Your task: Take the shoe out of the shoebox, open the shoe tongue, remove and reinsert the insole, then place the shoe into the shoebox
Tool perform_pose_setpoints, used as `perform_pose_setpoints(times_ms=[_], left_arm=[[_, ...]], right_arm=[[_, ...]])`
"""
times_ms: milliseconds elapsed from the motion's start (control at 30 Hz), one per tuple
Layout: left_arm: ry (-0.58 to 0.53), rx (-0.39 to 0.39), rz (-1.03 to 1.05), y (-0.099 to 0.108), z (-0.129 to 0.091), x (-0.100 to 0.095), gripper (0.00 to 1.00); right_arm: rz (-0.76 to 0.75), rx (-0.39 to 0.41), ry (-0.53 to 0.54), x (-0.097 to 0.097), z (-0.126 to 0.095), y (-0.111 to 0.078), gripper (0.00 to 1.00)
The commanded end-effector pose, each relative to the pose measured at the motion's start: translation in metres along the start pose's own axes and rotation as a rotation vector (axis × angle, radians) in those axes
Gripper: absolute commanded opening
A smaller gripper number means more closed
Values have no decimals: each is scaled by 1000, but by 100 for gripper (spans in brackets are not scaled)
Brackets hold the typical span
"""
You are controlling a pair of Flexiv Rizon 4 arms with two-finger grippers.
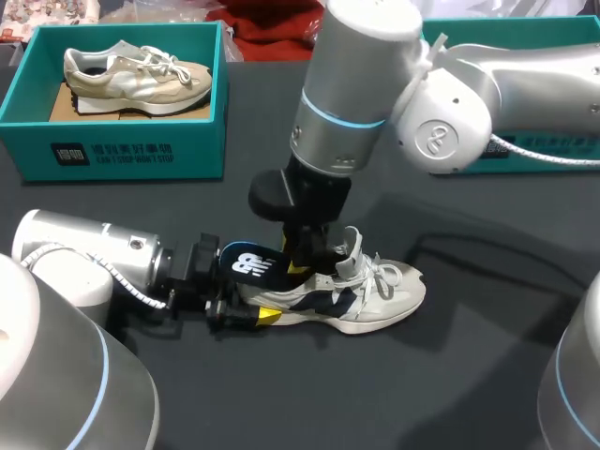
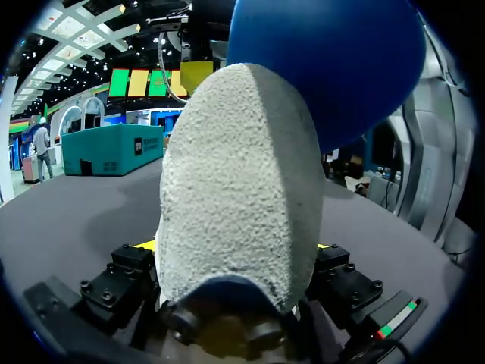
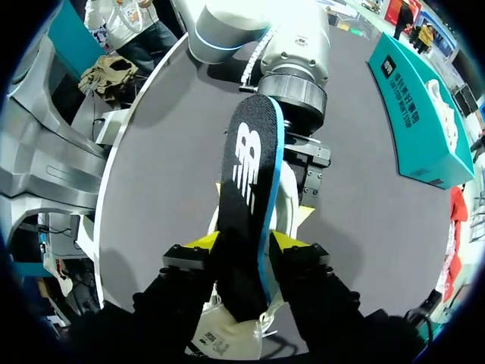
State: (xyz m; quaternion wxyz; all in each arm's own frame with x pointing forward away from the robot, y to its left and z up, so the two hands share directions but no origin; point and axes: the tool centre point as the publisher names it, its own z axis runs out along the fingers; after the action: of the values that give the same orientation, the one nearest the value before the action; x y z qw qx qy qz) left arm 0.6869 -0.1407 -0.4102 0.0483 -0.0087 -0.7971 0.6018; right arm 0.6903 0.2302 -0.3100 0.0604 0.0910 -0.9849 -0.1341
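A white and navy shoe (image 1: 361, 292) stands upright on the dark table, toe to the right. My left gripper (image 1: 246, 314) is shut on its heel (image 2: 235, 189), one yellow tip on each side. A dark insole (image 1: 248, 264) with a white logo and a blue underside (image 2: 333, 68) sticks out of the shoe's opening, slanting up over the heel. My right gripper (image 1: 302, 262) comes down from above at the shoe's opening. It is open, its yellow fingers either side of the insole (image 3: 246, 152). Below them lie the tongue and laces (image 3: 227, 337).
A teal shoebox (image 1: 112, 150) stands at the back left and holds a beige shoe (image 1: 131, 75). A second teal box (image 1: 553, 23) stands at the back right, behind my right arm. Bare dark tabletop (image 1: 450, 375) lies in front of the shoe.
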Motion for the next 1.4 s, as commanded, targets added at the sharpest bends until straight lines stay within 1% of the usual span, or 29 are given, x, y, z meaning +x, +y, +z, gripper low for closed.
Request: perform_pose_setpoints(times_ms=[33,133,167,200,233,267,633,700,767,800,833,867,967,1000,1067,1100,1300,1367,1400], left_arm=[[0,-1,0,3,0,-1,0],[0,-1,0,3,0,-1,0],[0,-1,0,3,0,-1,0],[0,-1,0,3,0,-1,0],[0,-1,0,3,0,-1,0],[0,-1,0,3,0,-1,0],[0,-1,0,3,0,-1,0],[0,-1,0,3,0,-1,0],[0,-1,0,3,0,-1,0],[0,-1,0,3,0,-1,0],[0,-1,0,3,0,-1,0],[0,-1,0,3,0,-1,0],[0,-1,0,3,0,-1,0],[0,-1,0,3,0,-1,0],[0,-1,0,3,0,-1,0],[0,-1,0,3,0,-1,0],[0,-1,0,3,0,-1,0],[0,-1,0,3,0,-1,0],[0,-1,0,3,0,-1,0]], right_arm=[[16,8,-11,3,-5,2,47],[38,-8,8,4,-8,1,50],[38,-12,17,4,-9,1,70],[37,-12,22,3,-10,1,100],[38,-3,26,3,-11,2,100],[46,43,17,5,-12,4,100],[46,43,17,5,-12,4,100],[50,18,35,7,-12,7,100],[68,-46,61,9,-13,9,100],[76,-52,71,9,-14,10,100],[102,-72,89,10,-14,10,88],[113,-98,112,9,-14,10,70],[143,-141,163,6,-11,8,80],[146,-149,169,5,-10,8,80],[162,-173,196,3,-7,7,75],[165,-182,203,3,-6,7,76],[192,-216,249,-1,-2,8,75],[198,-228,266,-2,0,9,69],[199,-241,276,-2,1,9,68]])
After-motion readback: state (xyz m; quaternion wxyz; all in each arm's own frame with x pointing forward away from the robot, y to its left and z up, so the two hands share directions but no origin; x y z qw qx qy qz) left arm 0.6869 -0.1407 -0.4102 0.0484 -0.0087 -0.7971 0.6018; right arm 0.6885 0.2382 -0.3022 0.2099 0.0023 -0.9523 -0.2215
